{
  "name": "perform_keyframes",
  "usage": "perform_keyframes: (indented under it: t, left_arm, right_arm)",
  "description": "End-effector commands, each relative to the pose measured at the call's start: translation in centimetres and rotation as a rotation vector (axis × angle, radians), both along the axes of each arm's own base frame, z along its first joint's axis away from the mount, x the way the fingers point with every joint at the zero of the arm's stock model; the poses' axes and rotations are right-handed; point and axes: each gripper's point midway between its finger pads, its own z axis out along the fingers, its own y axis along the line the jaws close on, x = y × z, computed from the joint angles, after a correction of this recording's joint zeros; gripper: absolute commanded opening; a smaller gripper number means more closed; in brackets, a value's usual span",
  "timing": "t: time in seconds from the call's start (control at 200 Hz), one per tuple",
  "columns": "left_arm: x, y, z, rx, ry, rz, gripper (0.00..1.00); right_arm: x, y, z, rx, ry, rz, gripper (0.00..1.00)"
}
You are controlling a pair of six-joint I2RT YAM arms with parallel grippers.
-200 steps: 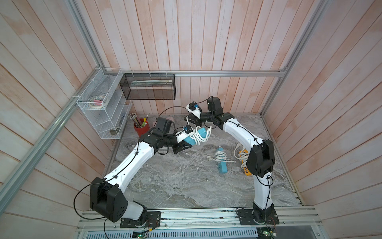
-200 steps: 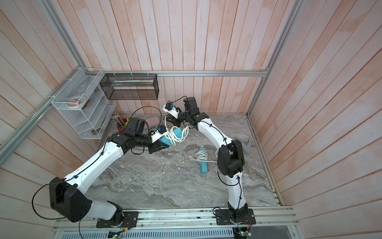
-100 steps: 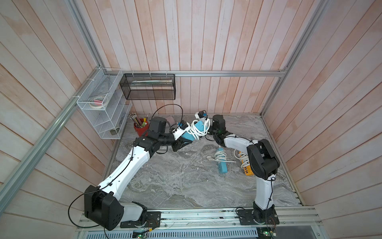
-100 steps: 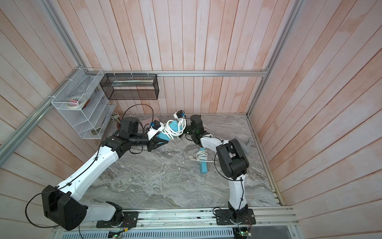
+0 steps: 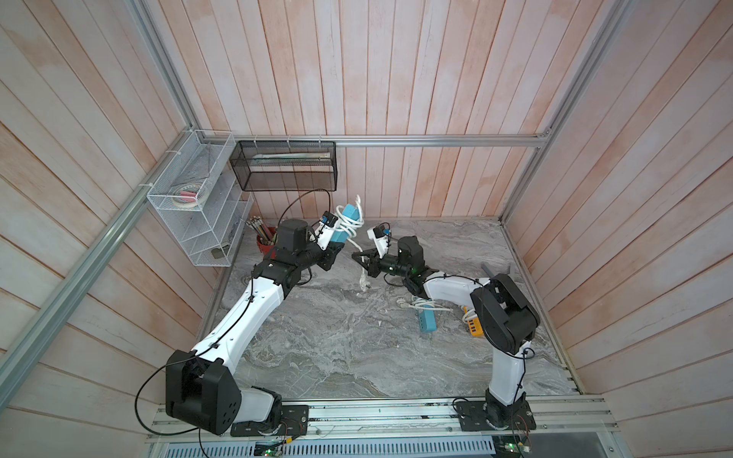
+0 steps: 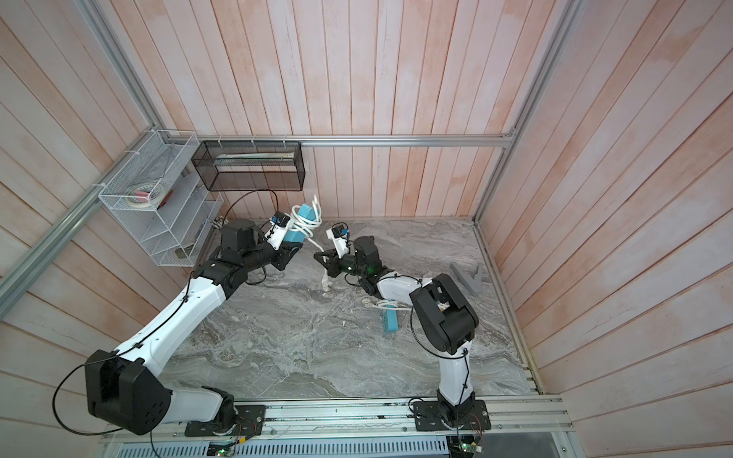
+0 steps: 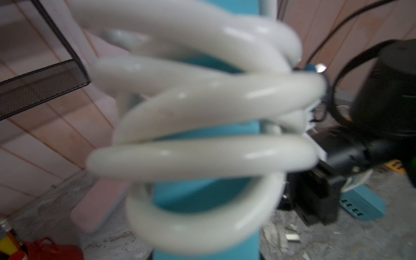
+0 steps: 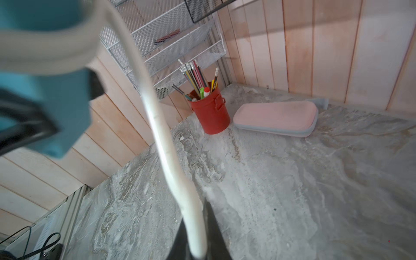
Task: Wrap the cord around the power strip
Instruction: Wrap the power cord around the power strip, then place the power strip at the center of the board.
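The power strip (image 5: pixel 350 211) is gripped at its lower end by the closed left tool (image 5: pixel 336 249), clear of the table (image 5: pixel 357 349). The cord (image 5: pixel 348 227) is looped around it, above that tool. The loose stretch is pinched in the closed right tool (image 5: pixel 360 258), just beside the left tool.

Marbled surface (image 5: pixel 337 357) has a red pencil cup (image 8: pixel 210 112), pink case (image 8: pixel 275 117), spare teal strip (image 5: pixel 427 323); cord (image 5: pixel 362 279) end maybe touching.

The left hand (image 5: pixel 336 246) has lifted the power strip (image 5: pixel 351 214) higher and back toward the wall (image 5: pixel 396 178), tipping it more upright. The right hand (image 5: pixel 360 261) has swung down from above the power strip to below it. It is now closed on the cord (image 5: pixel 348 227), whose end trails to the tabletop (image 5: pixel 357 349).
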Motion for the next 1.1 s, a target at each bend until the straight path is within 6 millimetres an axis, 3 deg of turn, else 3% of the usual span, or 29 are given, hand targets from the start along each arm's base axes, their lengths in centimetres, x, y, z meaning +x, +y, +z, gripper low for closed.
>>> perform_keyframes:
  t: [0.0,0.065,0.15,0.265,0.355,0.465,0.57,0.705,0.795,0.935,1.095]
  left_arm:
    - [3.6,5.9,-3.0,0.136,-0.008,0.32,0.0]
    - [3.8,7.1,-5.1,0.158,0.053,0.364,0.0]
    - [3.5,6.9,-7.2,0.178,0.139,0.351,0.0]
    - [2.9,6.8,-9.5,0.232,0.23,0.352,0.0]
    - [2.1,6.5,-10.5,0.264,0.243,0.355,0.0]
    - [0.7,5.7,-11.8,0.273,0.268,0.362,0.0]
    - [-1.4,3.9,-14.4,0.313,0.353,0.353,0.0]
    - [-4.1,2.4,-18.1,0.34,0.505,0.383,0.0]
    - [-5.8,1.3,-20.0,0.367,0.573,0.392,0.0]
    - [-8.3,-0.1,-22.5,0.423,0.65,0.384,0.0]
    - [-11.5,-1.0,-25.1,0.486,0.736,0.368,0.0]
  right_arm:
    - [-1.7,-0.3,2.8,0.02,0.003,-0.031,0.0]
    - [-3.1,0.1,3.6,-0.043,-0.064,-0.019,0.0]
    - [-3.9,0.4,3.7,-0.228,-0.24,-0.056,0.0]
    - [-2.0,-0.4,4.0,-0.46,-0.407,-0.174,0.0]
    - [-0.5,-0.8,4.9,-0.437,-0.333,-0.23,0.0]
    - [-0.6,-0.1,6.1,-0.255,-0.13,-0.205,0.0]
    - [-0.9,-0.2,5.9,-0.106,0.067,-0.194,0.0]
    - [-0.4,-2.7,3.8,0.023,0.309,-0.28,0.0]
    - [-0.3,-4.6,0.2,0.059,0.507,-0.334,0.0]
    - [-0.8,-6.8,-4.3,0.048,0.678,-0.383,0.0]
    - [-1.5,-7.1,-6.7,0.02,0.763,-0.4,0.02]
